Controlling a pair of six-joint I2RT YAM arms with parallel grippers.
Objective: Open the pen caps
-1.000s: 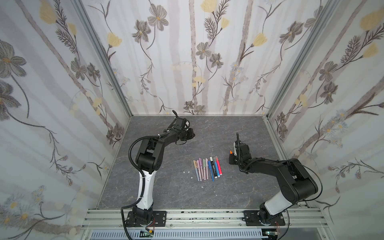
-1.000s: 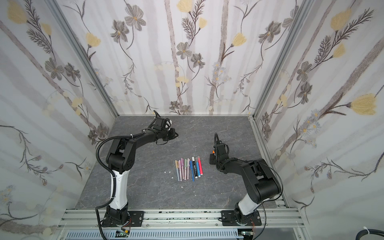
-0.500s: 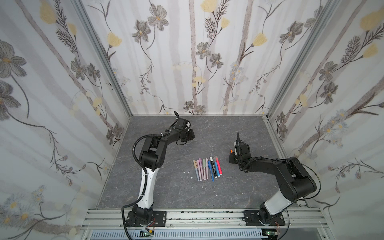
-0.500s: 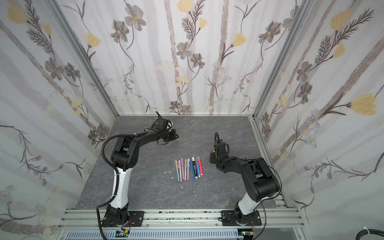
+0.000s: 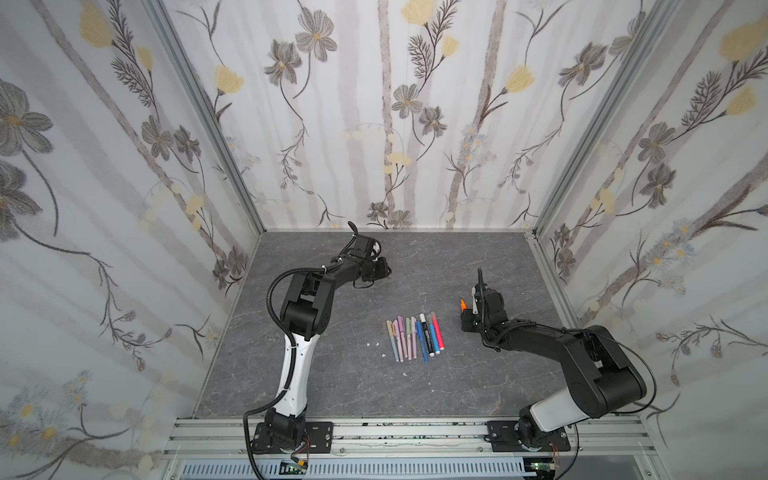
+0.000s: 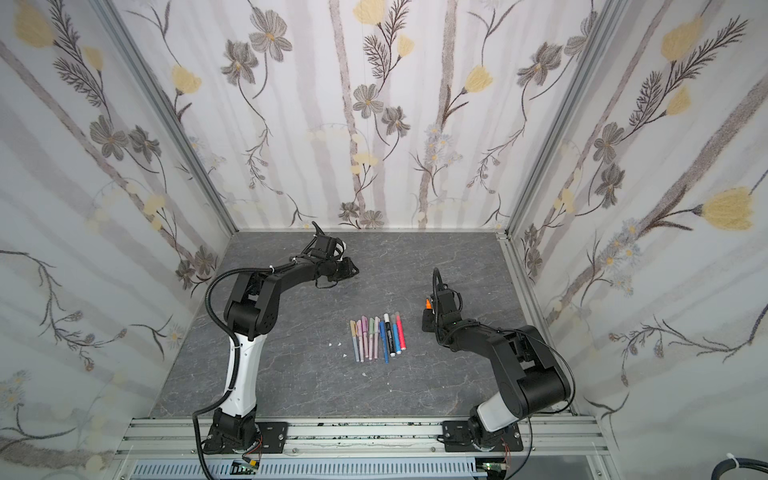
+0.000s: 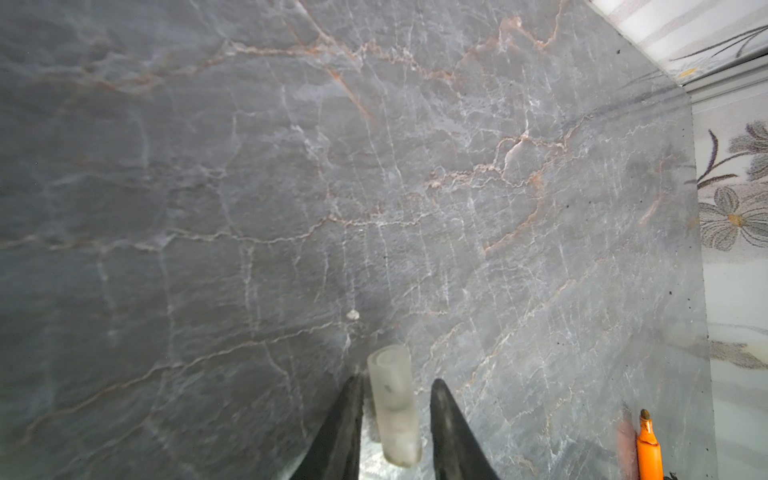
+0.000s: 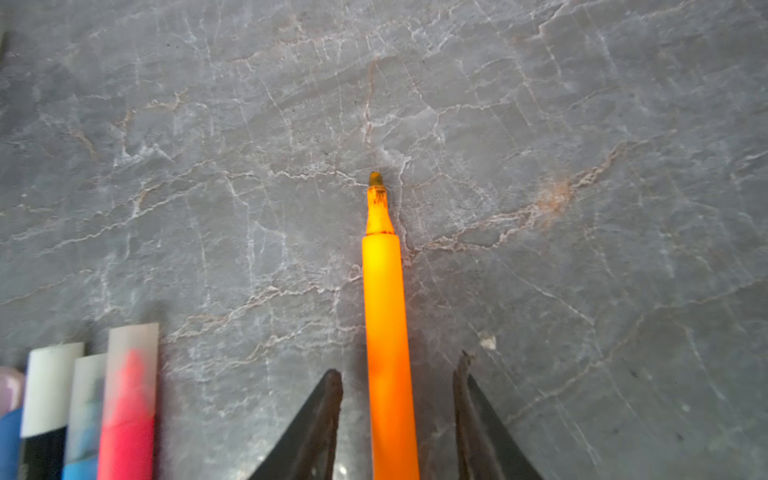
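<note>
In the left wrist view my left gripper point(image 7: 397, 380) is open, and a frosted white pen cap point(image 7: 395, 407) sits loose between its fingers with a gap on each side. In both top views this gripper point(image 5: 380, 268) point(image 6: 347, 268) is low at the back left of the table. My right gripper point(image 8: 397, 365) is also open. It straddles an uncapped orange pen point(image 8: 384, 299) lying on the table without touching it. A row of capped pens point(image 5: 415, 338) point(image 6: 378, 336) lies mid-table, left of the right gripper point(image 5: 465, 318). The red pen point(image 8: 131, 399) is nearest.
The grey marble table point(image 5: 436, 399) is boxed in by flowered walls at the back and both sides. A few white specks point(image 5: 377, 344) lie left of the pen row. The orange pen point(image 7: 648, 449) also shows in the left wrist view.
Both grippers have opened. The left let go of the white cap and the right let go of the orange pen. The left arm's elbow shifted slightly.
</note>
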